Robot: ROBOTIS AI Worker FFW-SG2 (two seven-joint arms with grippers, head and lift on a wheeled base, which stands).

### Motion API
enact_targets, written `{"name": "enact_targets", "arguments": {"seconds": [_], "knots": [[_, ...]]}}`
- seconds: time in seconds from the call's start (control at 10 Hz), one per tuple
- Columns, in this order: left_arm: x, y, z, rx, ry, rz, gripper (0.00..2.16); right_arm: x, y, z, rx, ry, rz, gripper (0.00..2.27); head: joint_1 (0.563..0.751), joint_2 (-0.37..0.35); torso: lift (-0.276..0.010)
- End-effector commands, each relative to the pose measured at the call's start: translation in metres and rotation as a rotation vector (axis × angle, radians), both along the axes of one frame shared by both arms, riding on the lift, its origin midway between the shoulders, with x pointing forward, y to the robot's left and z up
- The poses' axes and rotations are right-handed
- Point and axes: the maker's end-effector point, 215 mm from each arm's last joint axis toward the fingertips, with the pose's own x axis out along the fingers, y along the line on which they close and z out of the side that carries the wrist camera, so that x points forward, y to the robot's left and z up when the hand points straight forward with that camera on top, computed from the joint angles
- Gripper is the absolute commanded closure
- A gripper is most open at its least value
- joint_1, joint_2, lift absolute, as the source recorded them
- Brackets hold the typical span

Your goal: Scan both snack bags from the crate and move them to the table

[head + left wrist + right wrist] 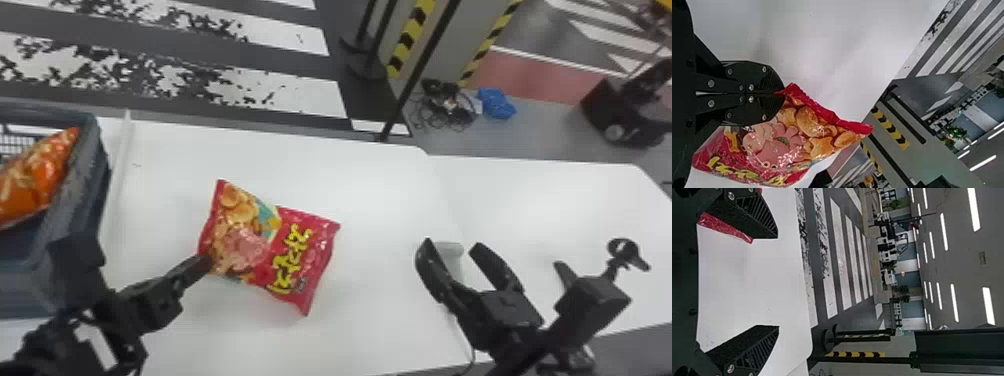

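Left tool (202,264) pinching red bag (300,250), right tool (452,246) spread wide, empty, crate (86,185) (cut off)

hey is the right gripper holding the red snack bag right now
No, the right gripper stands open to the right of the red snack bag, with nothing between its fingers.

The table (380,305) is viewed forward and down from above in the head view. From the left wrist, the bag (779,145) is seen close up, with table and floor (942,45) beyond shared with the head view. From the right wrist, the table is looked across toward the lights (953,301), apparently with the bag's edge near.
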Motion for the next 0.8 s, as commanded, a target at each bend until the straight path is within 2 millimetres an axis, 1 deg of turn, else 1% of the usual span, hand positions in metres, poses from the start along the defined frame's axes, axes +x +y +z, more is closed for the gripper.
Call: {"name": "enact_targets", "arguments": {"seconds": [0.0,0.2,0.3,0.4,0.5,0.6,0.7], "knots": [[0.003,-0.017,-0.006,0.020,0.010,-0.048,1.89,-0.001,-0.001,-0.001,-0.005,0.006,-0.003,0.11,0.695,-0.350,-0.087],[-0.012,-0.047,-0.003,0.015,0.028,-0.128,1.89,-0.001,-0.004,-0.002,-0.015,0.009,-0.014,0.11,0.695,-0.350,-0.087],[-0.019,-0.059,-0.001,0.010,0.030,-0.155,1.89,0.001,-0.003,-0.002,-0.013,0.008,-0.012,0.11,0.695,-0.350,-0.087],[-0.020,-0.069,0.001,0.020,0.021,-0.180,1.89,0.002,0.000,-0.003,-0.010,0.011,-0.009,0.11,0.695,-0.350,-0.087],[-0.018,-0.071,0.002,0.022,0.015,-0.188,1.89,0.003,0.001,-0.003,-0.010,0.012,-0.008,0.11,0.695,-0.350,-0.087],[-0.019,-0.074,0.002,0.010,0.021,-0.206,1.71,0.004,0.001,-0.004,-0.010,0.013,-0.009,0.11,0.695,-0.350,-0.087],[-0.022,-0.080,0.007,-0.018,0.011,-0.233,0.57,0.004,0.001,-0.005,-0.010,0.016,-0.010,0.11,0.695,-0.350,-0.087]]}}
